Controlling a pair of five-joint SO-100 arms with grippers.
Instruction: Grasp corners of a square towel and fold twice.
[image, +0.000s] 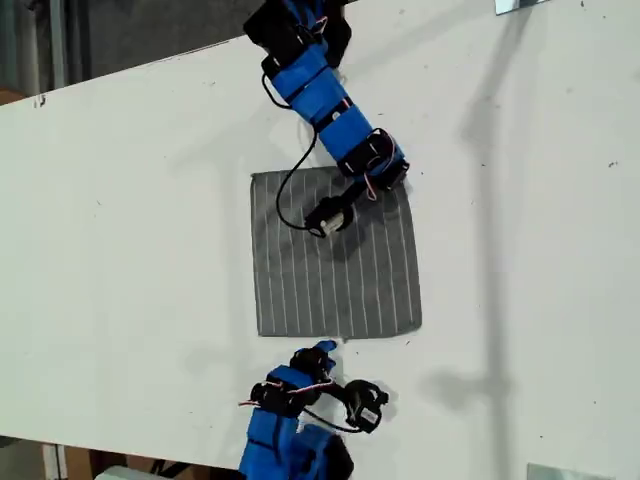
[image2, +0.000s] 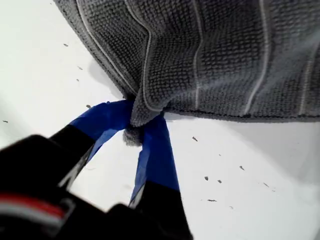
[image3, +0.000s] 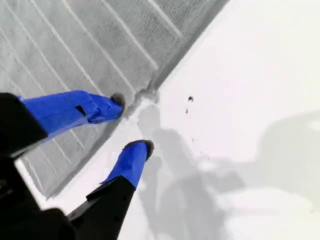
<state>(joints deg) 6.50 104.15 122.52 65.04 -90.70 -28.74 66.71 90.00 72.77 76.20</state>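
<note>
One grey towel (image: 335, 255) lies on a white, dark-specked table (image: 130, 250).

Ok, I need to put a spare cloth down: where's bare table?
Free: the broad white table on the exterior view's left of the towel, and the strip on its right. Crowded in that view: the towel's lower edge, near my second end effector, and its upper corner, pinched by my first end effector.

white table (image: 130, 250), dark floor beyond
</note>
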